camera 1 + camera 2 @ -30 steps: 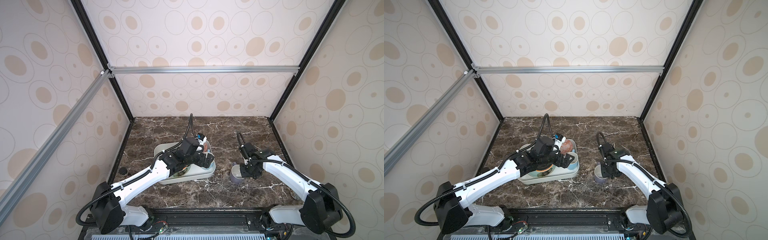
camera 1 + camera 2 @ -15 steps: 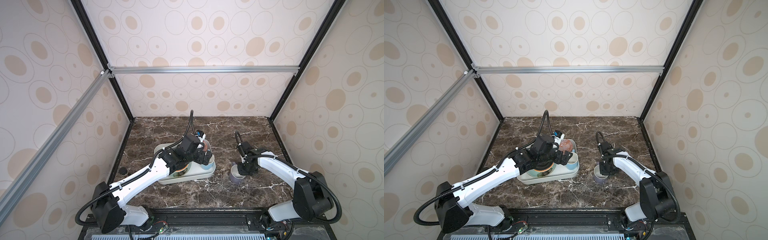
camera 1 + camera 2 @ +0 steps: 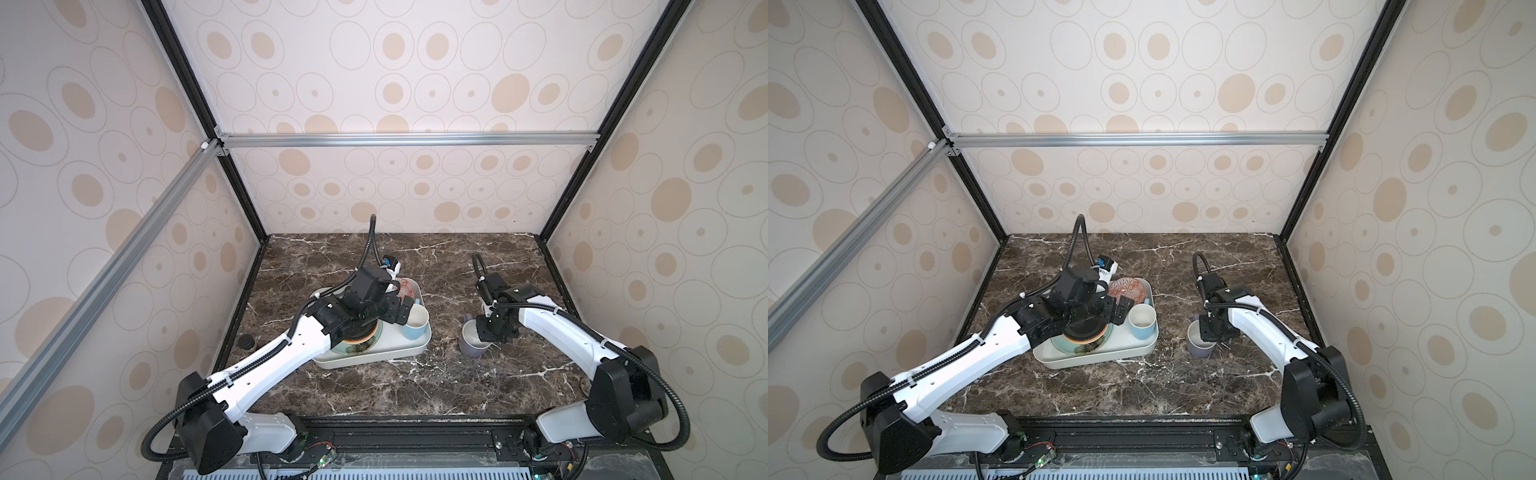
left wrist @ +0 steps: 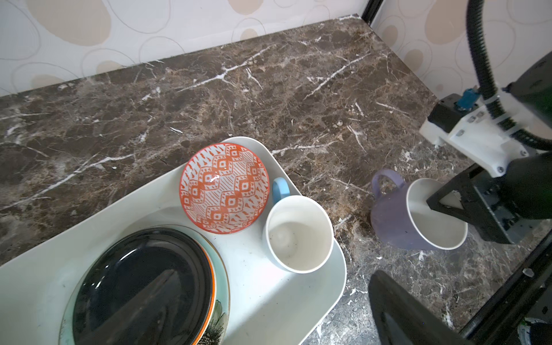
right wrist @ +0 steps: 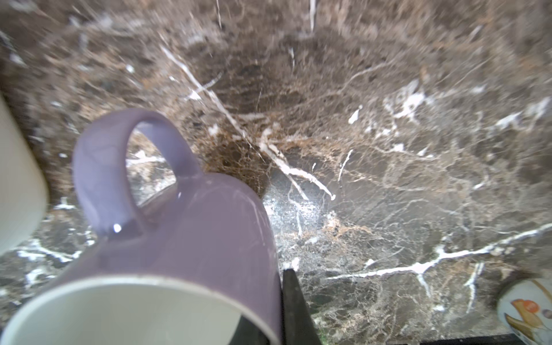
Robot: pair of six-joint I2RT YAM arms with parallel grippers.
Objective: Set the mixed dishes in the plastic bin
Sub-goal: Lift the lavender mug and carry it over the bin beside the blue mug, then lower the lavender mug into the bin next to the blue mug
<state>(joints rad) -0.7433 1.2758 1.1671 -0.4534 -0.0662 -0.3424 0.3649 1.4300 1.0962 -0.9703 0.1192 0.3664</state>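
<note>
The purple mug (image 3: 470,348) (image 3: 1197,348) (image 4: 391,221) (image 5: 194,233) stands on the marble to the right of the plastic bin (image 3: 374,360) (image 3: 1100,362) (image 4: 268,298). My right gripper (image 3: 487,340) (image 3: 1208,338) (image 5: 274,322) is shut on its wall, one finger inside and one outside. In the bin lie the red-patterned bowl (image 3: 408,288) (image 4: 224,188), the light blue mug (image 3: 417,323) (image 4: 298,236), and the black orange-rimmed plate (image 3: 1084,332) (image 4: 140,283) stacked on the teal flower plate (image 4: 221,280). Above the bin hangs my left gripper (image 3: 392,311) (image 4: 268,316), open and holding nothing.
A small round tin with an orange picture (image 5: 525,307) sits on the marble near the right arm. A black round cap (image 3: 246,342) lies by the left wall. Patterned walls and black frame posts close in three sides of the table.
The right gripper has closed on the purple mug's wall. The left arm has drawn back a little over the bin and stayed open.
</note>
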